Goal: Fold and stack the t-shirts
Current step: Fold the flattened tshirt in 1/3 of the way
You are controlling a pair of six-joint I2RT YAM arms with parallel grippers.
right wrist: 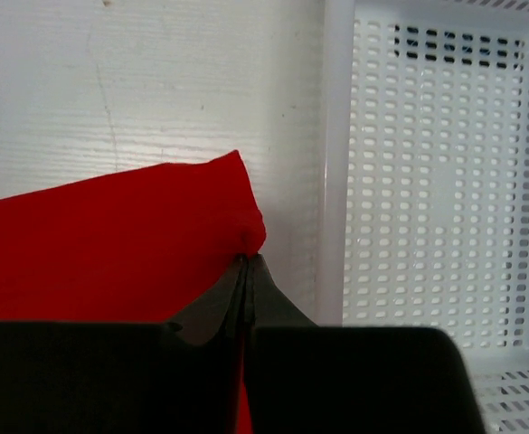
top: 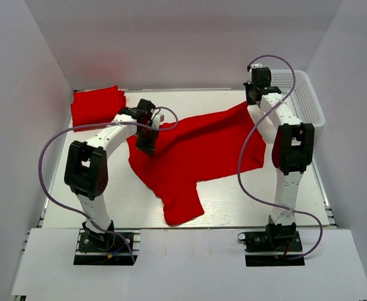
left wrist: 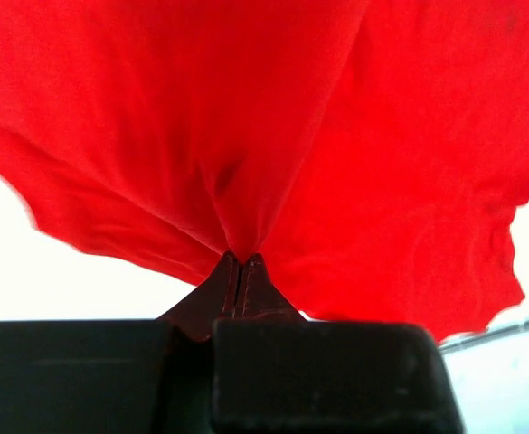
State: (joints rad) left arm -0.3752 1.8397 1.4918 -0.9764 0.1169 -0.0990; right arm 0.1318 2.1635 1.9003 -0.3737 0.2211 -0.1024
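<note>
A red t-shirt (top: 192, 153) lies spread and crumpled across the middle of the table. My left gripper (top: 147, 143) is shut on its left part; in the left wrist view (left wrist: 240, 258) the cloth (left wrist: 273, 136) bunches into the closed jaws. My right gripper (top: 251, 99) is shut on the shirt's far right corner (right wrist: 237, 203), next to the basket; in the right wrist view (right wrist: 247, 259) the jaws pinch the corner tip. A folded red t-shirt (top: 97, 106) lies at the back left.
A white perforated basket (top: 303, 94) stands at the back right, close to my right gripper; it also shows in the right wrist view (right wrist: 436, 181). White walls enclose the table on three sides.
</note>
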